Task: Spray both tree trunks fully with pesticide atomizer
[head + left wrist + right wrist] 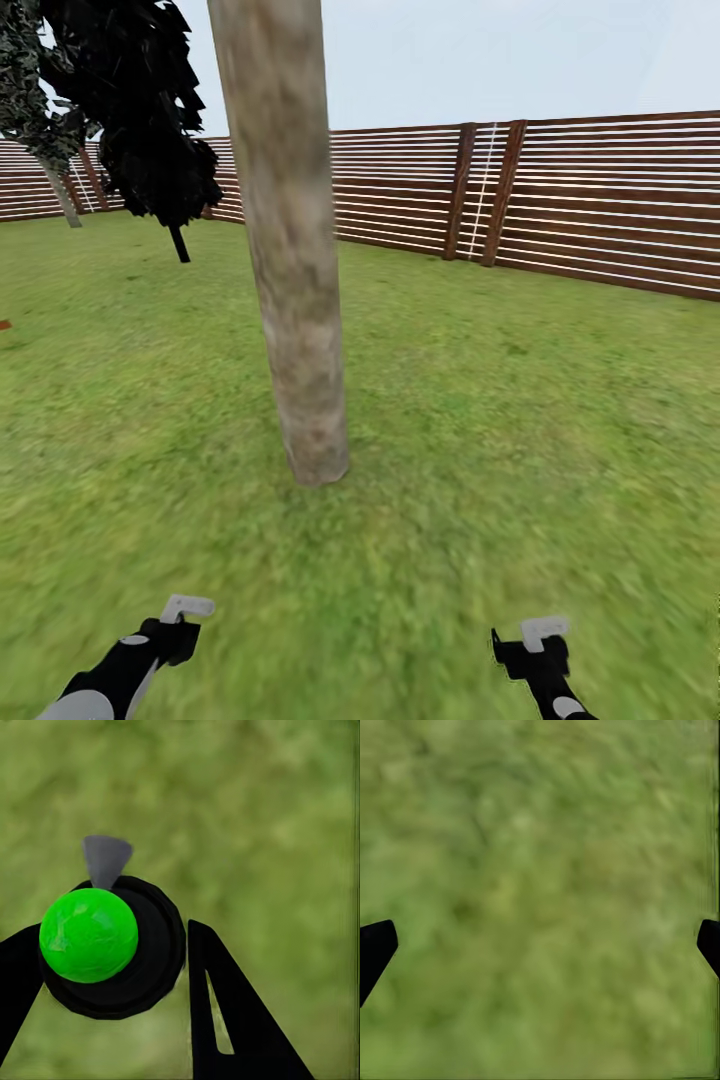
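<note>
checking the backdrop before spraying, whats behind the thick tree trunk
Behind the tree trunk lie lawn and the brown slatted fence, with pale sky above. The strip of fence and grass directly behind the trunk is covered.

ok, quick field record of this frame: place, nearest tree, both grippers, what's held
place: fenced garden, grass, slatted wooden fence
nearest tree: thick mottled tree trunk straight ahead, leaning a little, no white specks visible on it
other tree: dark-leaved tree further back on the left
left gripper: closed around the atomizer, green round top with black body, grey nozzle tip
right gripper: open, nothing held, over grass
</note>
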Robot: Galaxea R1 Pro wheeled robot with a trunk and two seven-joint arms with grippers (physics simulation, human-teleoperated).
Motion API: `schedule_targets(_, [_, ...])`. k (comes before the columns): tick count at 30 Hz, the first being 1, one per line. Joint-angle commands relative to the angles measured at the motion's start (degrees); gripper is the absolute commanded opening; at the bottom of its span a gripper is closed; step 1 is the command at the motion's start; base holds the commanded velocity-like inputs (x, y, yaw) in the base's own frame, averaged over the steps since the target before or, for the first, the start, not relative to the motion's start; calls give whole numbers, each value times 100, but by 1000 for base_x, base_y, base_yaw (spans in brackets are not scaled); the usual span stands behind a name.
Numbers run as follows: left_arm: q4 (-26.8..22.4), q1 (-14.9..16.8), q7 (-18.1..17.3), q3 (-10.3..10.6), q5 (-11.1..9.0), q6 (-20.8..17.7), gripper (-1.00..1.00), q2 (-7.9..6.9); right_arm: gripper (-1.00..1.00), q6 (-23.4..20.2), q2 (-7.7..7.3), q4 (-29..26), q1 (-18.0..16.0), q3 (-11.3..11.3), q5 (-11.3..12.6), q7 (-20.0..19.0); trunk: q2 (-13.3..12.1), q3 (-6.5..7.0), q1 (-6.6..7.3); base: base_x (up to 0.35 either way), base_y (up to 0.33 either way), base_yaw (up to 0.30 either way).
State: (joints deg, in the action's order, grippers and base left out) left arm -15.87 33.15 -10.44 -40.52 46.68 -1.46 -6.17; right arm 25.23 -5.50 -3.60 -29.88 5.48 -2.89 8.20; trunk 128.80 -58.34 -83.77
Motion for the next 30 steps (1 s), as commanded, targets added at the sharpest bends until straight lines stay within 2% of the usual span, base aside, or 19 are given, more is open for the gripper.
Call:
schedule_targets(1, [-2, 0, 41, 0, -1, -8, -100, 14, 100, 0, -2, 0, 0, 4, 135, -1, 0, 0, 0, 161, -227, 0])
schedule_targets(4, [-3, 4, 81, 6, -1, -134, -100, 50, 100, 0, -3, 6, 0, 6, 284, -3, 0, 0, 0, 162, -229, 0])
schedule_targets(15, [-3, 66, 102, 5, -1, -237, -100, 125, 100, -9, 5, 9, 3, 17, 307, -3, 0, 0, 0, 273, -127, 0])
schedule_targets(22, [-2, 65, 89, 11, 7, -278, -100, 143, 100, -9, 5, 9, 4, 23, 307, 5, 0, 0, 0, 302, -2, -242])
schedule_targets(25, [-7, 193, 81, 19, 2, -851, -100, 146, 100, -9, 7, 9, 0, 23, 304, 6, 0, 0, 0, 33, 0, -118])
schedule_targets(26, [-10, 327, 83, 18, 5, -1120, -100, 149, 100, -9, 6, 9, 3, 23, 305, 6, 0, 0, 0, 9, 0, -32])
schedule_targets(28, [-5, 571, 89, 18, 6, -1420, -100, 157, 100, -9, 8, 9, 4, 23, 306, 6, 0, 0, 0, 3, 0, -12])
schedule_targets(30, [-4, 781, 89, 18, 7, -1584, -100, 295, 100, -9, 6, 9, 3, 23, 307, 6, 0, 0, 0, 1, 0, -2])
